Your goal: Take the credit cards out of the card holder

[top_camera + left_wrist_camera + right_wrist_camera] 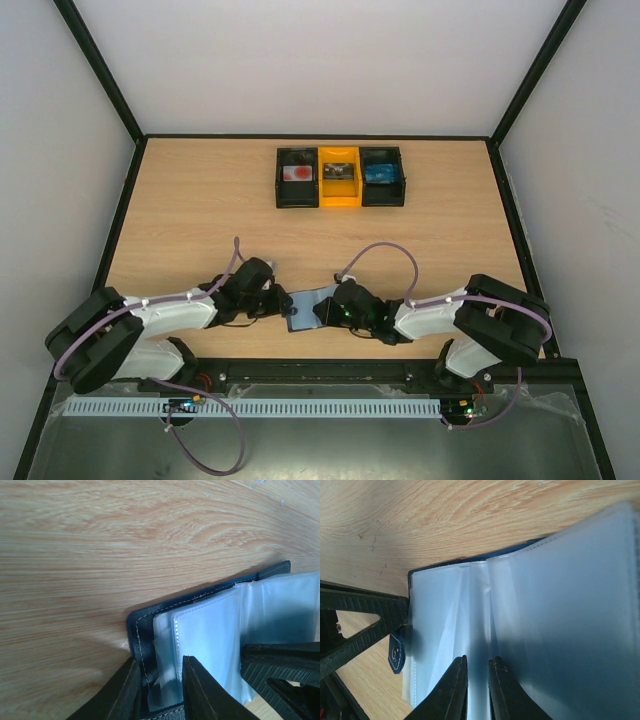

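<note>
Pale wood-grain desk (200, 220), walled in white on three sides. Close to its far edge, at the middle, three open boxes stand touching in a row. The left black box (297, 200) has a reddish card (298, 173) in it. The yellow box (339, 200) holds something dark that is too small to make out. The right black box (383, 198) holds a blue card (380, 173).

Well apart from them, by the middle of the near edge, the card holder (303, 305) lies open between the two arms. Its navy cover is down on the wood and its clear sleeves (210, 640) fan upward. What the sleeves hold cannot be made out. A small snap tab (396, 652) sticks out from one edge.

The left tool (161, 695) is narrowed onto a corner of the cover, with one finger outside the stitched edge and the other pressed on the sleeves. The right tool (477, 690) is nearly closed, its fingertips a little apart over the holder's middle fold. The two tools sit just beside each other over the holder.
</note>
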